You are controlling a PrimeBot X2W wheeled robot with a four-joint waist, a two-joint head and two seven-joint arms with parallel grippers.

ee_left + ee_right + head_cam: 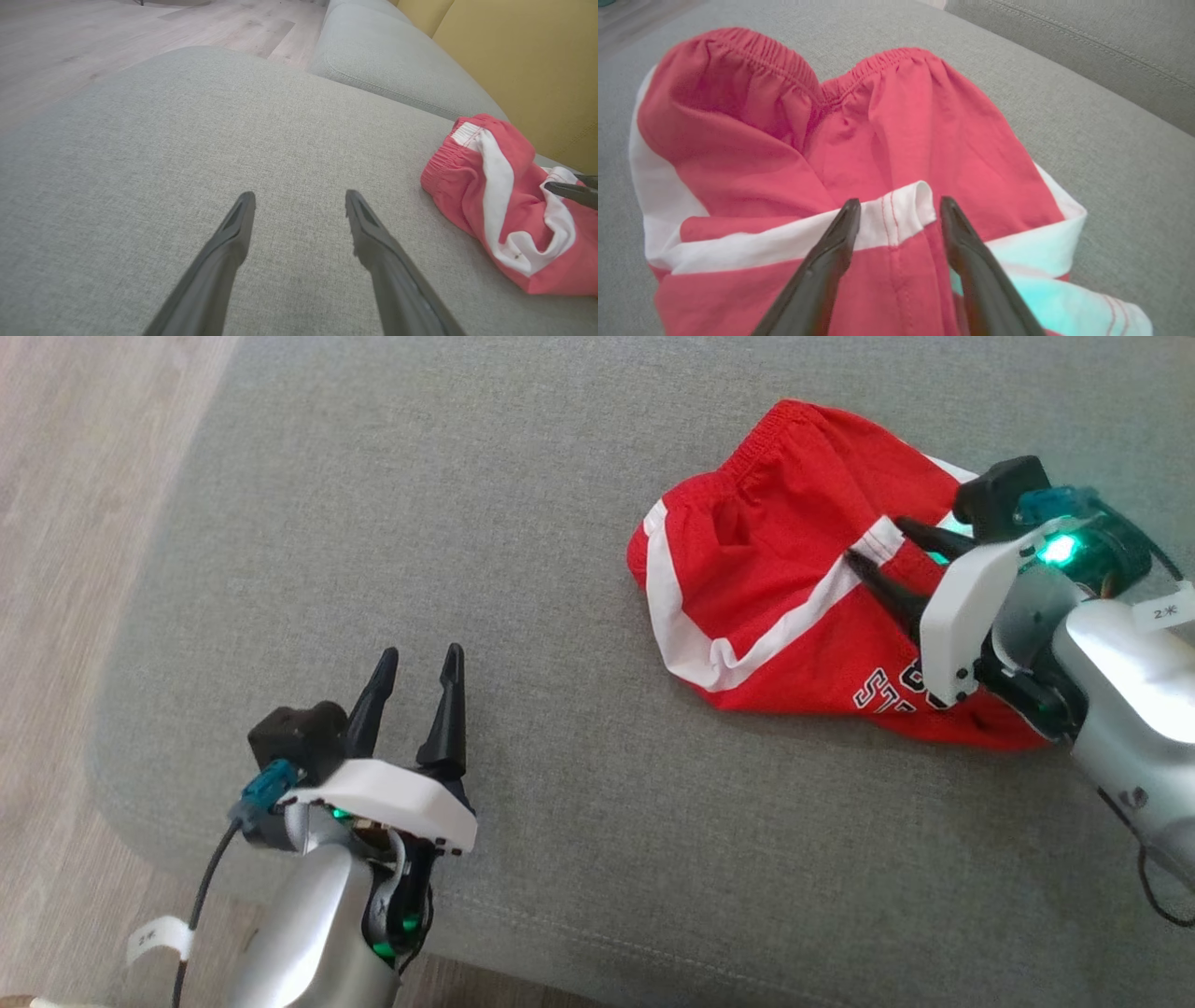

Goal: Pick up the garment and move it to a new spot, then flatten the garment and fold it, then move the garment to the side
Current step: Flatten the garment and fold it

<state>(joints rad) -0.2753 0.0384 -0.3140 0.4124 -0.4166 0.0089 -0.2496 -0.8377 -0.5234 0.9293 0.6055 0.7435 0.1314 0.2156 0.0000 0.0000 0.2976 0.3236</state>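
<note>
We find the red shorts lying crumpled on the grey sofa cushion, toward its far right side and well away from its left edge. The elastic waistband is bunched at the far end and white stripes run across the cloth (part of some white lettering shows at the near edge, too cut off to read). Our right gripper is down on the shorts. Its two dark fingers stand apart on either side of a raised fold of white hem, touching or nearly touching it but not yet closed on it. Our left gripper hangs over the near left corner of the cushion, well apart from the shorts, its jaws spread wide with nothing between them. Pale wooden floor lies beyond the cushion's left edge.
</note>
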